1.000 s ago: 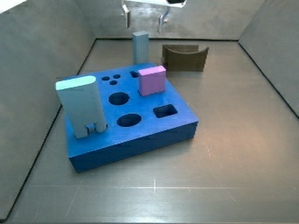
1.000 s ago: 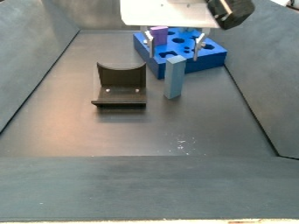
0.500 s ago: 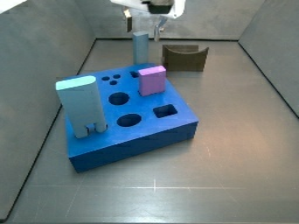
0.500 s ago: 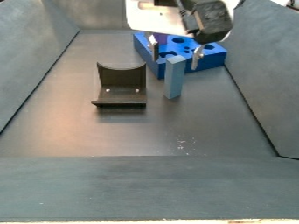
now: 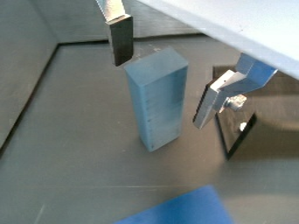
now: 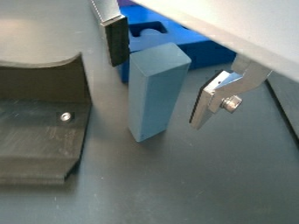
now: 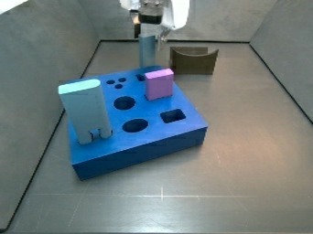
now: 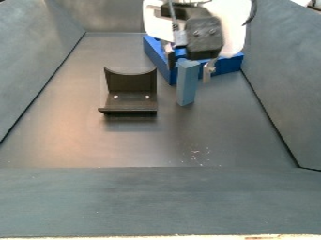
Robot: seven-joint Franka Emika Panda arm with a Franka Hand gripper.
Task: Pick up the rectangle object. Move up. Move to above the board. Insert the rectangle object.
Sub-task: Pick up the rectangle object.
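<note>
The claw [image 5: 163, 74] hangs low over the far part of the dark grey floor, its two flat silver fingers spread wide on either side of the tall, slim, pale grey-blue rectangle bar [image 5: 156, 101]. In both wrist views a clear gap shows between each dark pad and the bar's faces, so the fingers [image 6: 115, 39] straddle the bar without touching it. The bar [image 6: 155, 94] stands upright on the floor, its top roughly level with the fingertips.

In a side view the claw [image 7: 152, 20] sits right at the bar's [image 7: 149, 50] upper end, though the fingers blur there and I cannot make out their exact height from that angle. The bar stands just behind the large, thick, deep-blue square board [image 7: 134, 123], near its far edge but apart from it. The board's top carries several round holes and one rectangular hole [image 7: 174, 116]. A short pink block [image 7: 156, 84] stands on the board near its back, and a wider light-blue block [image 7: 83, 111] rises at its near left corner.

Just beside the bar lies a small dark brown tray [image 8: 127, 91] [image 7: 193, 60] with a curved back wall, also seen beyond the board. Grey walls enclose the floor.
</note>
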